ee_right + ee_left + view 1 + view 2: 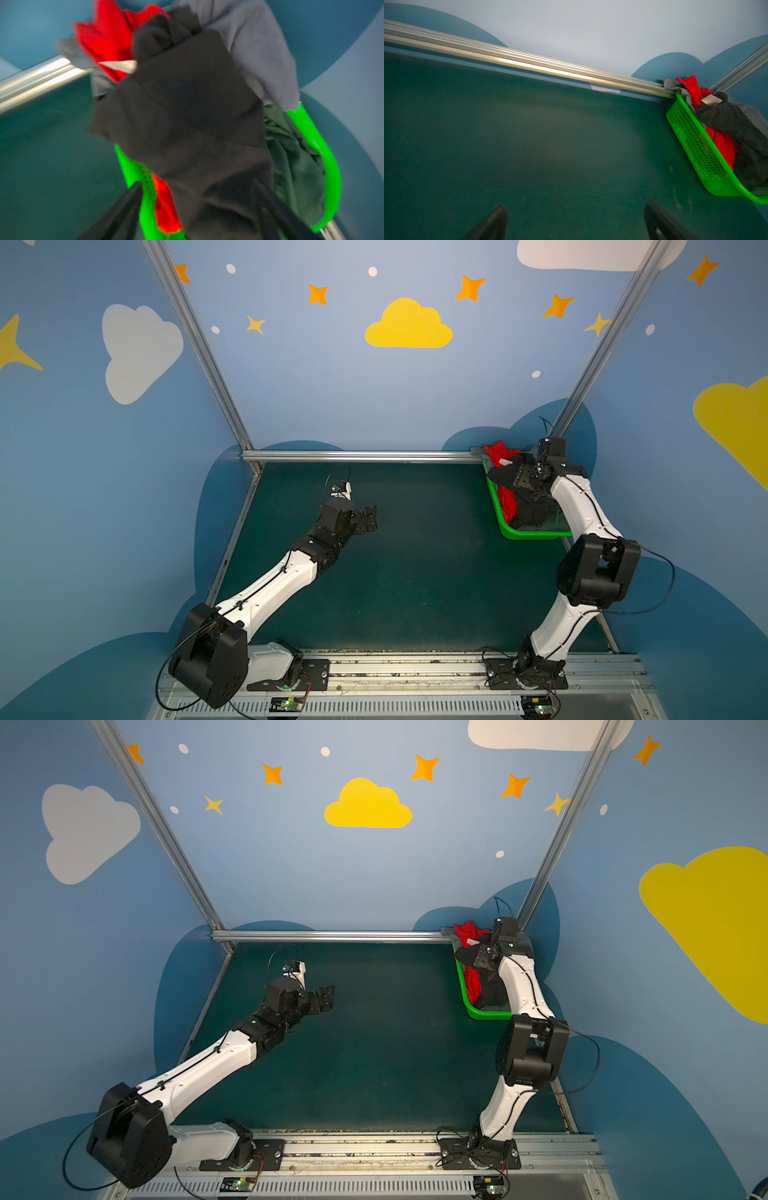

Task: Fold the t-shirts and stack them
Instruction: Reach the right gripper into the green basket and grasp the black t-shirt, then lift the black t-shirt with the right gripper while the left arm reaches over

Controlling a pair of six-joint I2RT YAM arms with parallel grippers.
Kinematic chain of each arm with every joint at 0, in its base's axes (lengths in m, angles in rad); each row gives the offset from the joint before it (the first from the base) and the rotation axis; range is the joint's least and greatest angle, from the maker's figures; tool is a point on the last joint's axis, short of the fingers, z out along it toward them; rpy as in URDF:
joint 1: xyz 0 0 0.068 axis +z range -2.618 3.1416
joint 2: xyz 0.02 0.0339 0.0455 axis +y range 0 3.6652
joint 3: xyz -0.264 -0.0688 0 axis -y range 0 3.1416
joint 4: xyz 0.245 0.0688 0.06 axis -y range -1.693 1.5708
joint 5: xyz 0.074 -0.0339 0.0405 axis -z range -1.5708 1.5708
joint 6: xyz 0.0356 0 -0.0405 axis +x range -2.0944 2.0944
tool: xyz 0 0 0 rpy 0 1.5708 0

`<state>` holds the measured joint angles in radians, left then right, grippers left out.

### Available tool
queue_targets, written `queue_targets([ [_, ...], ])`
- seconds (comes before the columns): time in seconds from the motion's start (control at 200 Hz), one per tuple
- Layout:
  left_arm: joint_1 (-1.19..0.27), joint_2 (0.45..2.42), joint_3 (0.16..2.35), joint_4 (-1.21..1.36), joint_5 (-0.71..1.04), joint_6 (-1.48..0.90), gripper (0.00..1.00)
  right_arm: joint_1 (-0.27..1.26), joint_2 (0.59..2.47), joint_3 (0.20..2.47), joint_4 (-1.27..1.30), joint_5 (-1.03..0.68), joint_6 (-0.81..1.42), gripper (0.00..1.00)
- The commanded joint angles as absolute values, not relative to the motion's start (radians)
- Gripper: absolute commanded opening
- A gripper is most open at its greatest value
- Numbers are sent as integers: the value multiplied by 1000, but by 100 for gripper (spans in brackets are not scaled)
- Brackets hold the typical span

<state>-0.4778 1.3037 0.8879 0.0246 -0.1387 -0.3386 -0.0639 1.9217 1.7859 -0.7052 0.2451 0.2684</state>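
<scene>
The t-shirts lie bunched in a bright green basket (536,536) at the table's far right corner. On top is the black t-shirt (187,104) with its white neck label (120,65). The red one (104,37), the grey one (259,52) and the dark green one (295,170) lie around and under it. My right gripper (196,185) hangs over the basket (330,166); its jaws stand apart with black cloth between them and no visible grip. My left gripper (370,518) is open above bare table at mid left, holding nothing.
An aluminium rail (357,456) runs along the table's back edge and touches the basket's far end. Slanted frame posts (582,398) rise from both back corners. Dark green table surface (415,572) spreads between the two arms.
</scene>
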Motion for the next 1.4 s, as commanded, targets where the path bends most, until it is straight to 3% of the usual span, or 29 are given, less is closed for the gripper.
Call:
queue_targets([
  [0.0,-482,1323,916,25,-114,-354,100,-53,1999,1860,-858,312,227,66],
  [0.325,-480,1352,913,26,-121,-373,100,-79,2042,1854,-789,242,216,59],
  [0.466,-480,1348,919,32,-126,-379,100,-81,2042,1849,-781,259,204,31],
  [0.561,-479,1348,917,30,-135,-382,100,-83,2032,1844,-767,258,192,18],
  [0.621,-481,1344,912,29,-145,-383,100,-82,2027,1858,-779,264,191,0],
  [0.976,-480,1298,914,-5,-200,-347,100,9,1801,1871,-813,282,191,0],
  [1.397,-480,1335,934,-8,-134,-355,100,89,1486,1805,-653,223,197,0],
])
